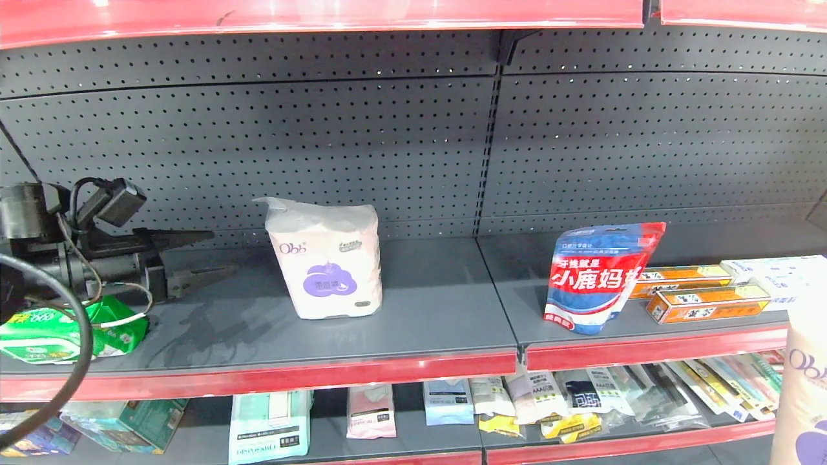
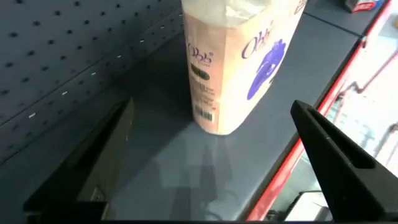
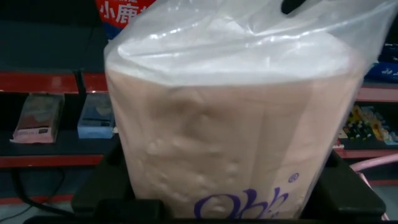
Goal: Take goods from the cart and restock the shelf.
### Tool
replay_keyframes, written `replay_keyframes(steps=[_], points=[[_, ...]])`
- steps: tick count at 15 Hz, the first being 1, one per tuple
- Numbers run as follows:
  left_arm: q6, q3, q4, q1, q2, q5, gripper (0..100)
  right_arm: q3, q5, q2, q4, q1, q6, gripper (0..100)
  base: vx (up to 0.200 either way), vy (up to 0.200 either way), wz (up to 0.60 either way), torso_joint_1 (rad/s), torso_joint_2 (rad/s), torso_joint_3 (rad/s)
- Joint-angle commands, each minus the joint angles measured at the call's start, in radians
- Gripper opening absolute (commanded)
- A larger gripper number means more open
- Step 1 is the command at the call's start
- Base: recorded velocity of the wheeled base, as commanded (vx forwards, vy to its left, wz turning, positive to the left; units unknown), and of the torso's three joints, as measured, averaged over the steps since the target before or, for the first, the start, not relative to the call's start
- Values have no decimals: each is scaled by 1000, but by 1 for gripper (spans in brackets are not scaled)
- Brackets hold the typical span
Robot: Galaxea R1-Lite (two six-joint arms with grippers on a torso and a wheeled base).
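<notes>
**Mid shelf: one tissue pack placed, a second in the right gripper**

- Shelf (image 1: 439,310), grey deck, perforated back panel, red front lip (image 1: 258,378). All clock bearings are from the head view centre.
- Placed tissue pack (image 1: 325,265) stands upright at 8 o'clock, close in. It has a white wrap with a purple cloud mark on the face and a barcode on its side.
- Left gripper (image 1: 219,253) at 9 o'clock, low over the deck. Its fingers are spread wide with nothing between them; the placed tissue pack is beyond the fingertips.
- Green wipes pack (image 1: 45,332) lies flat at 8 o'clock, by the lip.
- Open deck between the placed tissue pack and the pouch (image 1: 597,278) at 3 o'clock. The pouch stands upright, blue and red with white characters.
- Orange boxes (image 1: 707,302) lie just beyond the pouch, with white boxes further out.
- Held tissue pack (image 3: 236,124) at 4 o'clock, at the frame edge in front of the lip. The right gripper (image 3: 224,208) is clamped on it, dark jaws on both flanks.
- Lower shelf (image 1: 413,445) at 6 o'clock holds a row of small sachets and packets.
</notes>
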Motion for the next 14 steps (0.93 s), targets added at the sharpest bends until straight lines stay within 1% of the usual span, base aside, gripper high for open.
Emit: replay_keyframes(steps=[1, 3, 4, 8, 10, 11, 12, 13, 14], points=[[0, -59, -1, -11, 84, -23, 100, -2, 0, 11, 1, -1, -1, 0, 0, 0, 0, 0, 0, 0], [5, -91, -4, -20, 126, -57, 100, 2, 0, 15, -1, 0, -3, 0, 0, 0, 0, 0, 0, 0], [0, -106, -6, -27, 135, -80, 100, 7, 0, 15, -1, -1, -7, 0, 0, 0, 0, 0, 0, 0], [-3, -165, -7, -71, 198, -95, 100, 16, 0, 11, 1, -1, -18, 0, 0, 0, 0, 0, 0, 0], [-3, -180, -32, -97, 227, -95, 100, 15, 0, 14, 1, -1, -19, 0, 0, 0, 0, 0, 0, 0], [-3, -180, -32, -97, 227, -95, 100, 15, 0, 14, 1, -1, -19, 0, 0, 0, 0, 0, 0, 0], [-9, -200, -81, -114, 268, -97, 100, 18, 0, 12, 1, -1, -32, 0, 0, 0, 0, 0, 0, 0], [-21, -209, -99, -120, 282, -97, 100, 19, 0, 14, 1, -1, -32, 0, 0, 0, 0, 0, 0, 0], [-21, -209, -99, -120, 282, -97, 100, 19, 0, 14, 1, -1, -32, 0, 0, 0, 0, 0, 0, 0]])
